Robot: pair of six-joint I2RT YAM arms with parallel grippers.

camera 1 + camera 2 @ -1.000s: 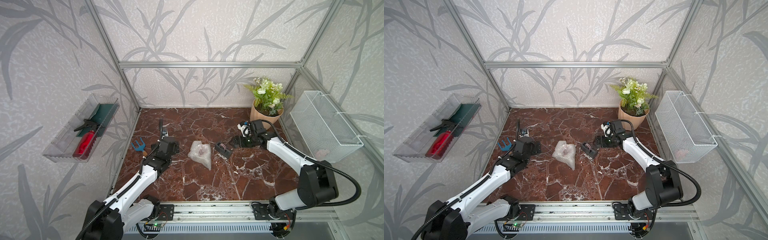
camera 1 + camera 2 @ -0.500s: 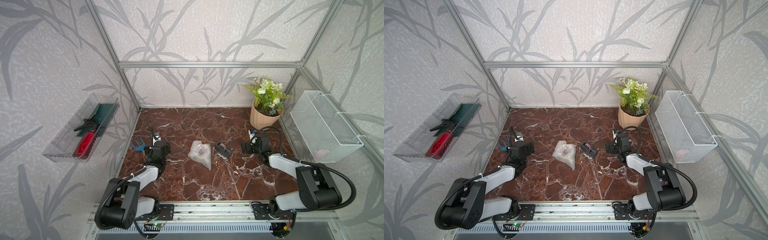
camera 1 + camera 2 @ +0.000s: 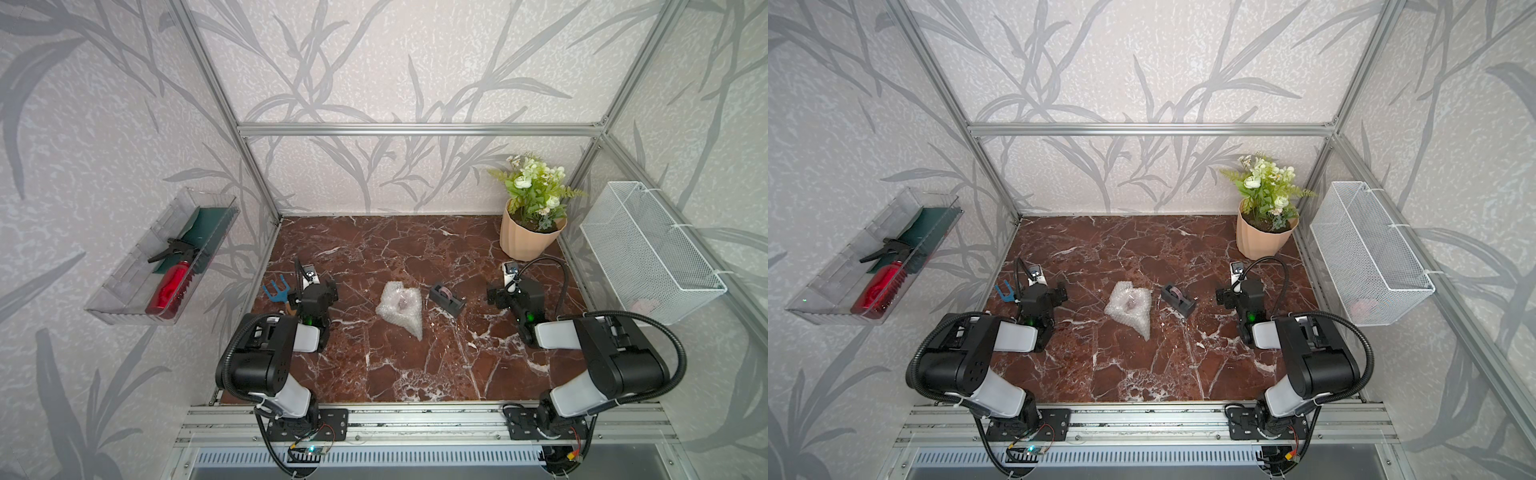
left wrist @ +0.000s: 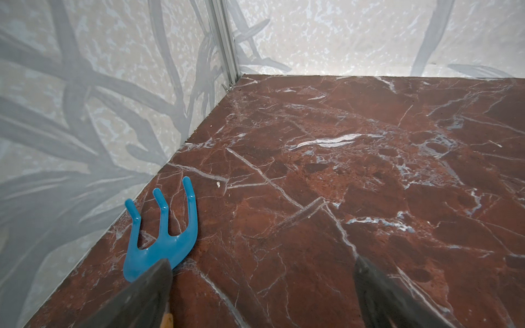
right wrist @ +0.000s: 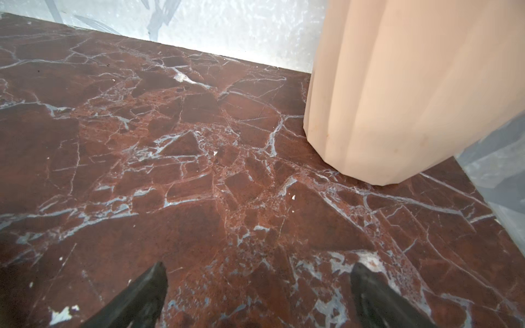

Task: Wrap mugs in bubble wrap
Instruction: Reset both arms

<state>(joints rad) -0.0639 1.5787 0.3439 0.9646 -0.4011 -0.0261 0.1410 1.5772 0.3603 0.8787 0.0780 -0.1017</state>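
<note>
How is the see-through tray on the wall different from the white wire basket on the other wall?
The tray is clear plastic; the basket is white wire mesh. The tray hangs on the robot's left side, the basket on its right. The tray holds a red spray bottle and a dark green thing; the basket shows just a small pinkish thing. Both are long, open-topped and wall-mounted.

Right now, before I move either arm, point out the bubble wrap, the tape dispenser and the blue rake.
bubble wrap (image 3: 395,309), in a top view, middle of the crumpled bundle.
tape dispenser (image 3: 451,305), in a top view, on its dark body.
rake (image 4: 167,247), in the left wrist view, where the three prongs join.
</note>
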